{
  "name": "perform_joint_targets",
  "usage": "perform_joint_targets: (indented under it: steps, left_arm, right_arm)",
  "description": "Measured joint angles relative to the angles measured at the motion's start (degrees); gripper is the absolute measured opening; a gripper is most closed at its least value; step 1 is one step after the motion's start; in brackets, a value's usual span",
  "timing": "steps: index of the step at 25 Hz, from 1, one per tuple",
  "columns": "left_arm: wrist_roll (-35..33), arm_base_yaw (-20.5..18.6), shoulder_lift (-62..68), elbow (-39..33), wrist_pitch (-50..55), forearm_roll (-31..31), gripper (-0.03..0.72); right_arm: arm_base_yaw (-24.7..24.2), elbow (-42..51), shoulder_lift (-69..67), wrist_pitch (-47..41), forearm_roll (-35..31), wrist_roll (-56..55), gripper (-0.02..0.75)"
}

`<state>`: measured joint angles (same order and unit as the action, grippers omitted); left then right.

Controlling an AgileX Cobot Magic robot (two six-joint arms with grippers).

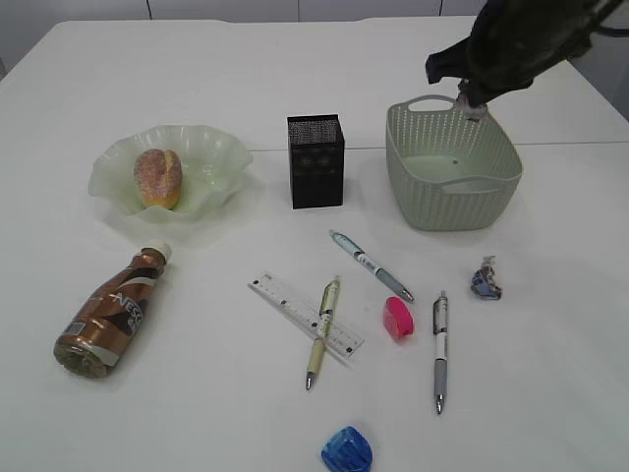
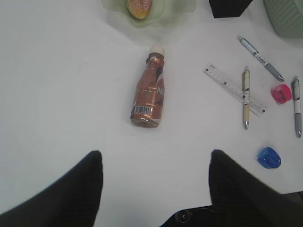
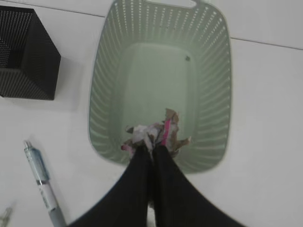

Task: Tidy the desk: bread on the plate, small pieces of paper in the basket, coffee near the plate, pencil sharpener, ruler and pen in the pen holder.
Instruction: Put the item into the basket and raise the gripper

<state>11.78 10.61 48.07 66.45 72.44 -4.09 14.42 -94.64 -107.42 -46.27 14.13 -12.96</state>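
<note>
My right gripper (image 3: 152,147) is shut on a crumpled piece of paper (image 3: 156,131) and hangs over the near end of the green basket (image 3: 104,94), which has nothing else in it. Another paper scrap (image 1: 486,279) lies on the desk (image 1: 197,413). The bread (image 1: 157,179) sits in the wavy plate (image 1: 221,147). In front of the plate the coffee bottle (image 1: 108,315) lies on its side. The ruler (image 1: 305,315), three pens (image 1: 321,332) (image 1: 371,265) (image 1: 440,349), a pink sharpener (image 1: 398,320) and a blue sharpener (image 1: 347,449) lie before the black pen holder (image 1: 315,160). My left gripper (image 2: 155,153) is open above bare desk, short of the bottle (image 2: 150,94).
One pen (image 1: 321,332) lies across the ruler. The basket (image 1: 452,167) stands right of the pen holder, with a seam in the tabletop running behind both. Bare desk lies left of the bottle.
</note>
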Motion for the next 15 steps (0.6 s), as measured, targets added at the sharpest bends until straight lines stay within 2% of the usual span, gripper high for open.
perform_joint_targets:
  steps: [7, 15]
  left_arm:
    - [0.0, 0.0, 0.0, 0.0, 0.0, -0.4, 0.506]
    - [0.0, 0.0, 0.0, 0.0, 0.0, -1.7, 0.506]
  right_arm:
    - [-0.5, -8.1, -11.7, 3.8, 4.8, -6.1, 0.013]
    - [-3.0, -14.0, -17.2, 4.2, 5.2, -10.0, 0.017]
